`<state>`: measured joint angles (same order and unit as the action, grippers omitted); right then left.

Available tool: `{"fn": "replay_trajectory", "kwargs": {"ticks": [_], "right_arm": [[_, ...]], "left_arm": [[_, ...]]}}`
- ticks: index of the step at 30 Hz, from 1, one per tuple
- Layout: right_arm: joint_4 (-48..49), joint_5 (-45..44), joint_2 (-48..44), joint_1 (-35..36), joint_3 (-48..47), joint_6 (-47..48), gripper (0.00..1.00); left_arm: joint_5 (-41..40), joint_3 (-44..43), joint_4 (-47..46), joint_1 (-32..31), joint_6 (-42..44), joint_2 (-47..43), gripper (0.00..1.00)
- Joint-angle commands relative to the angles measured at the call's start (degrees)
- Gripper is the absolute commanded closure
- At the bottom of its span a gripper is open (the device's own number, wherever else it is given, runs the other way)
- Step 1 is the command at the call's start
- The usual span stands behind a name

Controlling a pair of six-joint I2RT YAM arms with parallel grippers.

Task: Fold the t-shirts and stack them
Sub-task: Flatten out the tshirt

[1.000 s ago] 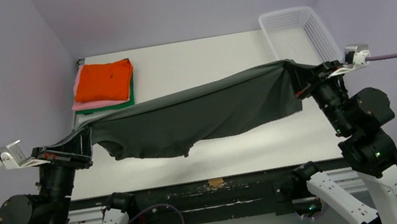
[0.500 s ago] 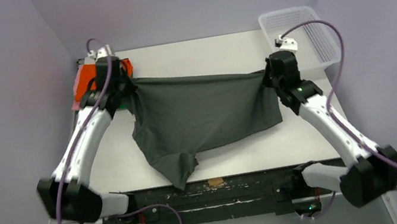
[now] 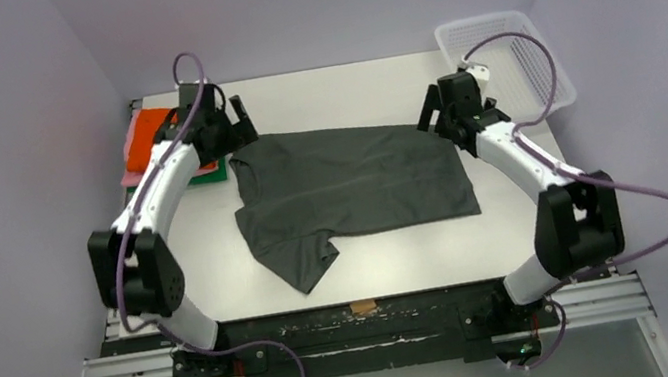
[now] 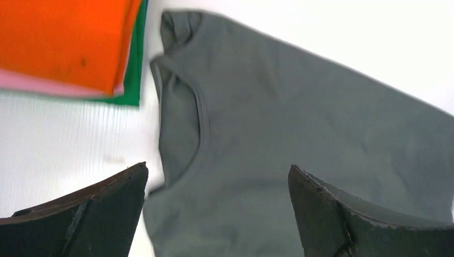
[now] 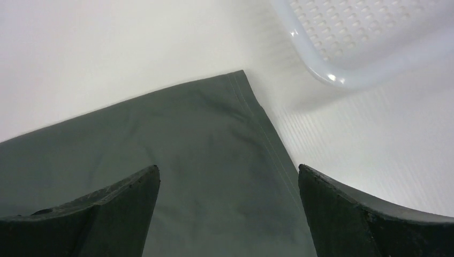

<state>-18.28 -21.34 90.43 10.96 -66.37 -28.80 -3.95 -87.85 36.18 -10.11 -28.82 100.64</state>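
On the worktop (image 3: 344, 86), the dark grey t-shirt (image 3: 355, 185) lies spread out. The left claw (image 4: 217, 168) and right claw (image 5: 228, 168) hover over its far corners, jaws apart, holding nothing.

left arm (image 3: 151, 192) and right arm (image 3: 518, 147): white curved links, black joint housings. one purple cable (image 3: 186, 56) looping off each wrist. fingers (image 4: 80, 214) matte black, wedge-shaped, chipped along the edges

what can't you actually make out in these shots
Top view: the left arm covers much of the folded stack.
Left wrist view: pink shirt and green shirt show only as edges under the orange shirt, itself cut off by the frame.
Right wrist view: only a corner of the white basket shows.
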Motion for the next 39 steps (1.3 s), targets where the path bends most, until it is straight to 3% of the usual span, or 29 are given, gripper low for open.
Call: {"fn": "replay_trajectory", "kwargs": {"ticks": [1, 9, 16, 20, 32, 35, 37, 38, 39], "right_arm": [[-0.2, -0.7, -10.3, 0.1, 8.0, -4.8, 0.01], [-1.7, 1.5, -27.5, 0.0, 22.6, -9.2, 0.01], [-3.2, 2.4, -35.1, 0.0, 27.6, -10.5, 0.01], [-3.7, 3.4, -35.8, 0.1, 28.0, -9.6, 0.01], [-2.8, 2.7, -33.6, 0.0, 28.3, -8.6, 0.02], [-2.9, 1.4, -32.9, 0.1, 28.4, -8.8, 0.02], [-3.5, 0.0, -32.4, 0.0, 28.3, -9.3, 0.01], [-4.0, -0.8, -32.1, 0.0, 28.2, -9.8, 0.01], [-4.6, -1.5, -31.9, -0.2, 28.2, -10.2, 0.01]], "left_arm": [[0.9, 14.9, -1.7, -3.9, -2.4, -19.5, 0.00], [-1.7, 44.5, -2.3, -22.6, -12.0, -41.2, 0.00], [-7.6, 51.4, 1.4, -40.5, -22.2, -41.9, 0.04], [-6.6, 52.3, -1.2, -43.5, -24.2, -37.2, 0.20], [-8.6, 47.1, -3.7, -45.3, -24.8, -20.9, 0.47], [-6.9, 46.6, -5.7, -45.3, -24.7, -17.6, 0.62], [-7.6, 46.0, -5.3, -45.4, -25.3, -15.9, 0.82], [-8.8, 45.6, -3.4, -45.4, -26.0, -15.5, 0.99], [-10.2, 45.3, -1.7, -45.4, -26.8, -15.6, 1.00]]}}
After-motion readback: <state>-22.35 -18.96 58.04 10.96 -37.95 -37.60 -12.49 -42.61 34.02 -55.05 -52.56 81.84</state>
